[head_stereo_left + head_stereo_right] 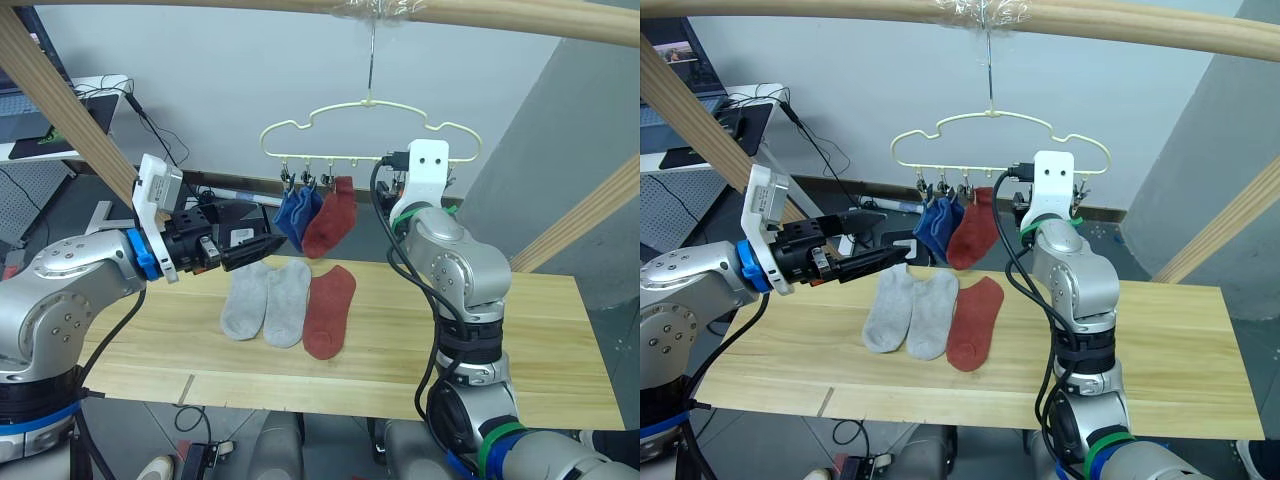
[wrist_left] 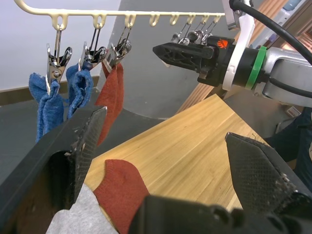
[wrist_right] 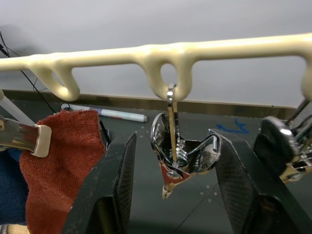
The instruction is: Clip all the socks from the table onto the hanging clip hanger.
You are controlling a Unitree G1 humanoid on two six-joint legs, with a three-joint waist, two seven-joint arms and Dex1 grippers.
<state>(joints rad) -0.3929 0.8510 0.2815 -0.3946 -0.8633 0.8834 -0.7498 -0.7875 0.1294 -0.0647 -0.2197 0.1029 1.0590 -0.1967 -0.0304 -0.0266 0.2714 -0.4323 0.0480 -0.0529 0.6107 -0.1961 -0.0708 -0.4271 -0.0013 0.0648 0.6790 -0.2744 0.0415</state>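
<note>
The clip hanger (image 1: 370, 135) hung from a wooden pole (image 1: 500, 12) above the table's (image 1: 540, 340) far edge. Three socks (image 1: 312, 215) hung clipped at the hanger's left end, just ahead of the left gripper (image 1: 895, 257). Three more socks (image 1: 290, 305) lay side by side on the table below that gripper. The right gripper (image 3: 173, 187) stood raised at the hanger's row, its parted fingers either side of a metal clip (image 3: 181, 158), the clipped socks on its left.

Right end effector (image 1: 395, 183) fingertips hidden behind its own wrist in head views. Clip hanger (image 3: 165, 56) ends cropped in right wrist view. Blue socks (image 1: 297, 212) overlap; edges indistinct.
</note>
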